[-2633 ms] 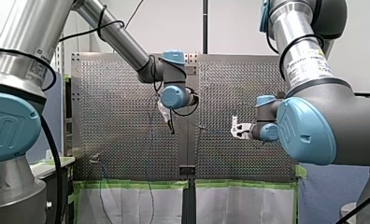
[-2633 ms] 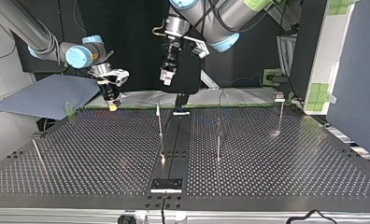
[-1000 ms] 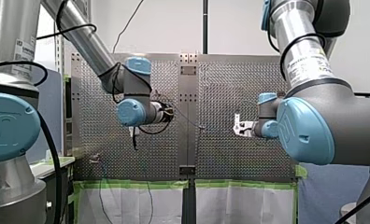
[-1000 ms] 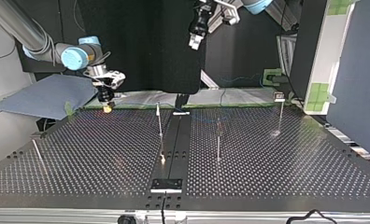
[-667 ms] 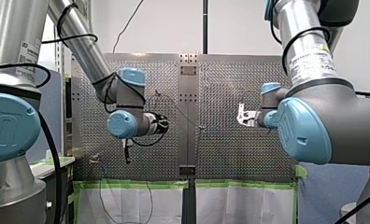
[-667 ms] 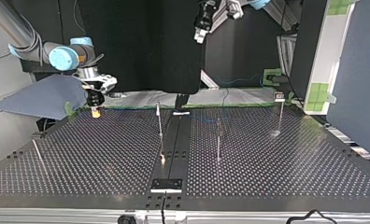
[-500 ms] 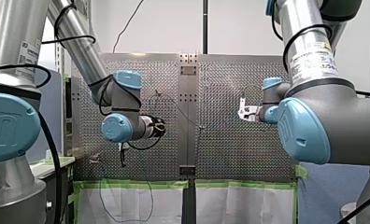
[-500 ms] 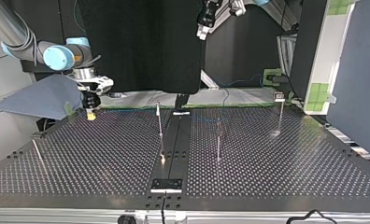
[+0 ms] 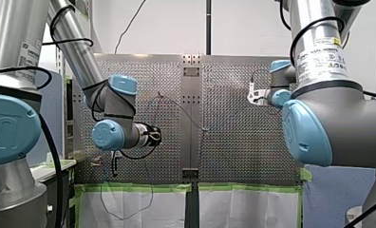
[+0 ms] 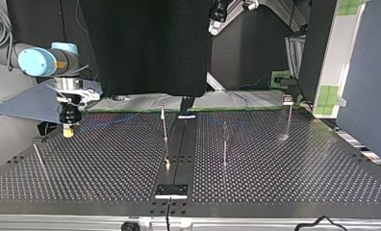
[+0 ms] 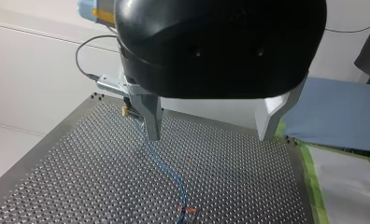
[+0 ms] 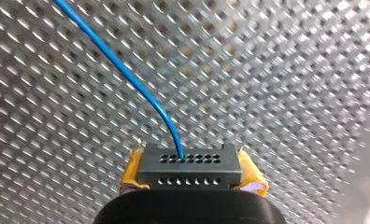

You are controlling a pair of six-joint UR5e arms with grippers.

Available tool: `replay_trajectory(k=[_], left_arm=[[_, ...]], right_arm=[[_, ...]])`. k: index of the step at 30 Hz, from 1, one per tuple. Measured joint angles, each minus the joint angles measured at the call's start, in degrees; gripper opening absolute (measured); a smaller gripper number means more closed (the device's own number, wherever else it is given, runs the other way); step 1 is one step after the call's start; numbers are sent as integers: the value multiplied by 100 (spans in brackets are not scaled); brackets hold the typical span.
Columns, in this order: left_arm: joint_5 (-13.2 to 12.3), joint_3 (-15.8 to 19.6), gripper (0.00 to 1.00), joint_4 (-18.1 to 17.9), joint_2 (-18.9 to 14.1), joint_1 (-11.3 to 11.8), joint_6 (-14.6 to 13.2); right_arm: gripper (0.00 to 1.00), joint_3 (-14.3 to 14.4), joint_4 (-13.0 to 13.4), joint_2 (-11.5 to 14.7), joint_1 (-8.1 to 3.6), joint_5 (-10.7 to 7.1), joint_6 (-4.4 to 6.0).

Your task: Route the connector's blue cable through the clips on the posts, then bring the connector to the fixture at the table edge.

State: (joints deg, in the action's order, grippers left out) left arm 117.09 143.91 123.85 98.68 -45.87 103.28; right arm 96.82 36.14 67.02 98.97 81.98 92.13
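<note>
Connector block (image 12: 190, 166), dark grey, multi-holed, clamped in my right gripper (image 10: 68, 131) at top view's nine o'clock; my left gripper (image 11: 210, 133) spread apart. Lead thin blue cable (image 12: 127, 77) low — some slack.

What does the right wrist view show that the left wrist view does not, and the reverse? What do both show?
Only the right wrist view shows the dark connector clamped between my right gripper's yellow pads, the blue cable leaving one of its holes. Only the left wrist view shows my left gripper open and empty, a blue sheet and green tape beside the perforated table. Both show the blue cable and that table.
</note>
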Motion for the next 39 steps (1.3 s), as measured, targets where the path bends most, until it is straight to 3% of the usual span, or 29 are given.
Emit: replay_trajectory(k=[9,18,20,23,30,39], left_arm=[[9,-2,100,0,-2,50,-25],[4,0,100,18,-1,65,-35],[6,1,100,22,-1,66,-47],[12,0,100,25,1,71,-58],[99,1,100,20,0,95,-63],[125,-3,100,6,1,145,-63]], right_arm=[[0,-374,-459,17,-87,459,-458],[0,-443,-908,9,-237,910,-904],[0,-445,-1004,6,-267,974,-964],[0,-447,-1163,4,-319,950,-984],[0,-448,-1531,2,-468,619,-947],[0,-448,-1577,1,-675,169,-837]])
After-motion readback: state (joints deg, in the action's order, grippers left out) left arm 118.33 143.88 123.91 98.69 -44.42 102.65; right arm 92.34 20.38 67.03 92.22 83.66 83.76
